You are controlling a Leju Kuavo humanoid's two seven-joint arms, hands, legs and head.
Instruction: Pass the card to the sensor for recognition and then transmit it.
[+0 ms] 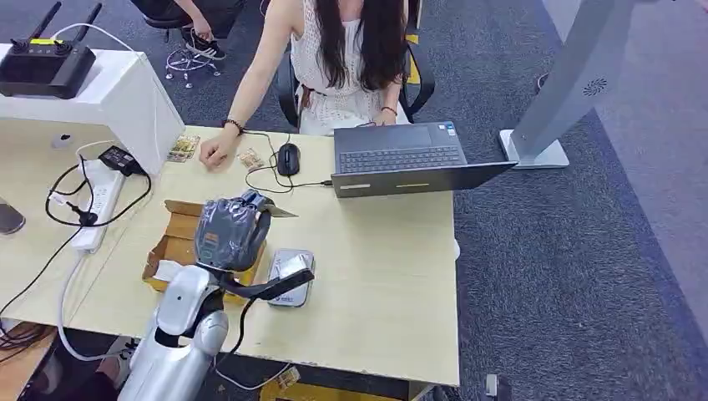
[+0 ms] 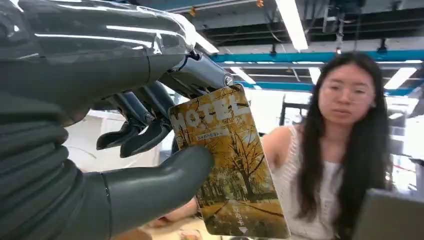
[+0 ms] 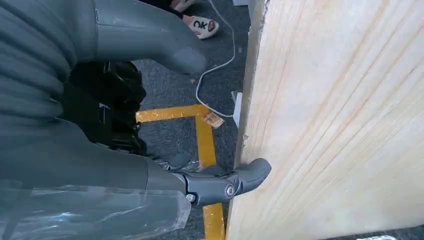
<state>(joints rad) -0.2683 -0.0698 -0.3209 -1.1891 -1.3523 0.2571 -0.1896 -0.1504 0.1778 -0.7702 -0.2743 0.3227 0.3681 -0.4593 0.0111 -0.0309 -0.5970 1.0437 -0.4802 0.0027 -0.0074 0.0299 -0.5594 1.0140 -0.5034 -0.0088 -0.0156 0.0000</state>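
Room: an office with grey carpet; a pale wooden table [image 1: 392,284] with a laptop [image 1: 409,159], a mouse [image 1: 288,157], a power strip [image 1: 98,200] and a person [image 1: 342,58] seated across it.
Left hand [image 1: 232,232]: raised over the table, pinching the card [image 2: 230,165] between thumb and fingers – the other fingers curl loosely behind it.
Card: upright in that grip, held by its left side about midway down, printed face toward the wrist camera, most of it free to the right of the thumb.
Sensor [image 1: 290,276]: a small grey reader lying on the table just beside the hand, on its right, below it.
Box [image 1: 179,242]: open cardboard, under and behind the hand.
Handling: the card looks thin, light, stiff and glossy – likely to slip or swivel in a pinch. A hold near one end seems best, leaving the free face to meet the sensor.
Right hand [image 3: 220,182]: hanging by the table edge, holding nothing; its fingers are spread.
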